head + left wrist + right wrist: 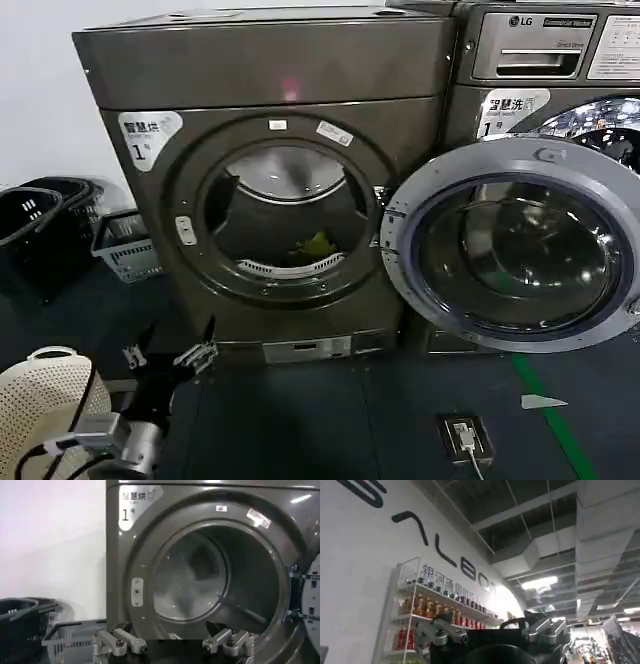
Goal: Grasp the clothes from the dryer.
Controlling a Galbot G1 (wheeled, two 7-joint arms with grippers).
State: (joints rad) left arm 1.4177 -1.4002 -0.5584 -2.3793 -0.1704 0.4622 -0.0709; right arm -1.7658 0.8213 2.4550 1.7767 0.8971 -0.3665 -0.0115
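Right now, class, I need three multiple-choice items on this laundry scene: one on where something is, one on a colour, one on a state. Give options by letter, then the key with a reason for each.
1. Where do the clothes lie?
A. on the floor before the machines
B. low in the drum of the dryer
C. in the grey basket

2. What colour are the clothes?
A. red
B. white
C. yellow-green

3. How is the dryer door?
A. swung open
B. shut
C. taken off and lying on the floor

Key:
1 B, the cloth shows through the round opening, at the bottom of the drum.
2 C, a yellow-green patch stands out against the grey drum.
3 A, the round door hangs on its hinge beside the opening, and the left tool, open, is low in front of the machine, short of the opening.
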